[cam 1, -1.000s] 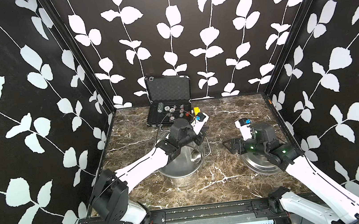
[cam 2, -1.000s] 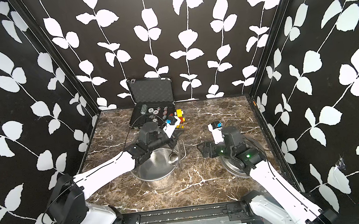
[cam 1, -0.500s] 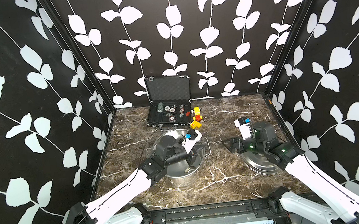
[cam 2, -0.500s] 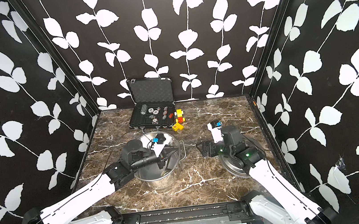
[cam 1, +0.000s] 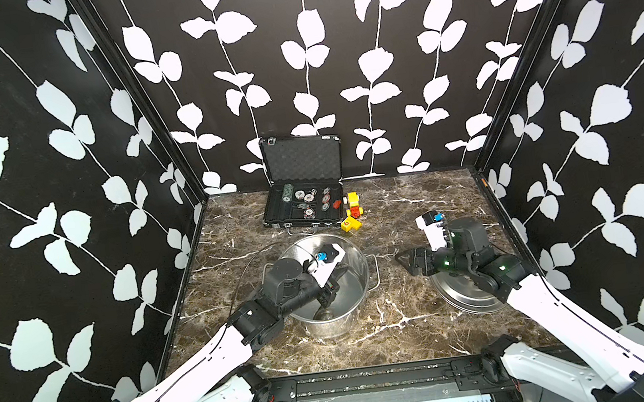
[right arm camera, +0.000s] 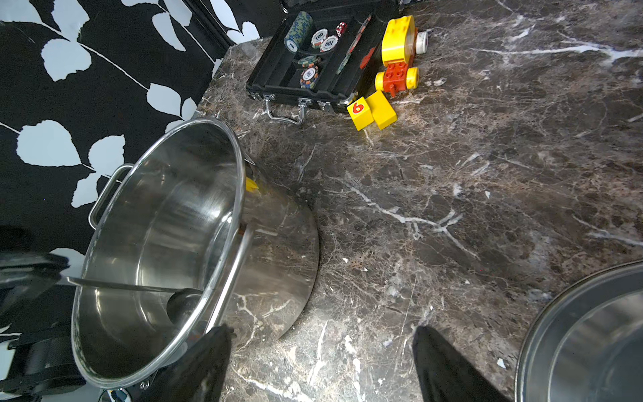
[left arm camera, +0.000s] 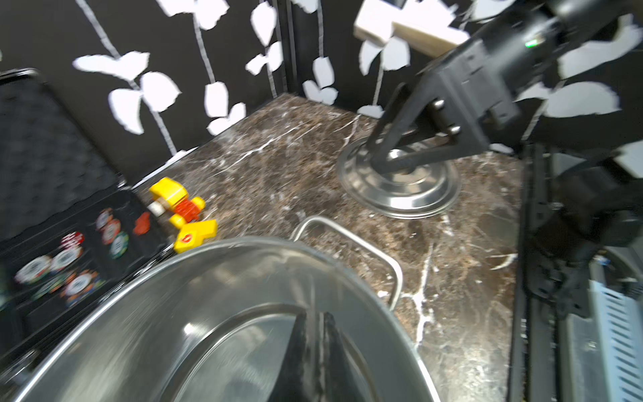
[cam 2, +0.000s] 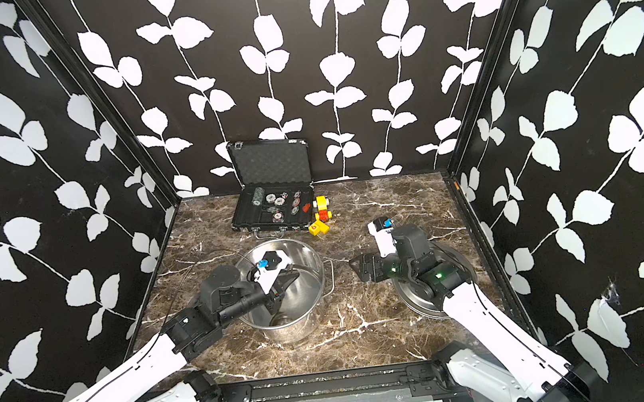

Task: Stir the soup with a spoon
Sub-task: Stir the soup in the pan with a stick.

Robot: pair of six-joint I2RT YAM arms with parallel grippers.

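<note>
Spoon [right arm camera: 139,287]: thin steel, small round bowl. Place: lower left of the right wrist view, inside the pot [right arm camera: 271,264]. The bowl sits low by the pot floor, and the handle slants up to my left gripper [cam 1: 325,293], lower centre in a top view.

Left gripper: jaws pressed together on the handle's upper end, so the spoon hangs below my hand.

Step in hand, as I judge it: stirring. To do it well, I sweep the bowl in slow circles and hold the handle off the rim so the pot does not slide. No soup shows; the steel looks dry.

Right gripper [cam 1: 407,260]: spread and empty, above bare marble between pot and lid [cam 1: 466,301], free to steady the pot.

Farther, upper centre: yellow blocks [cam 1: 350,223], toy car [cam 1: 352,202], open chip case [cam 1: 300,158].
</note>
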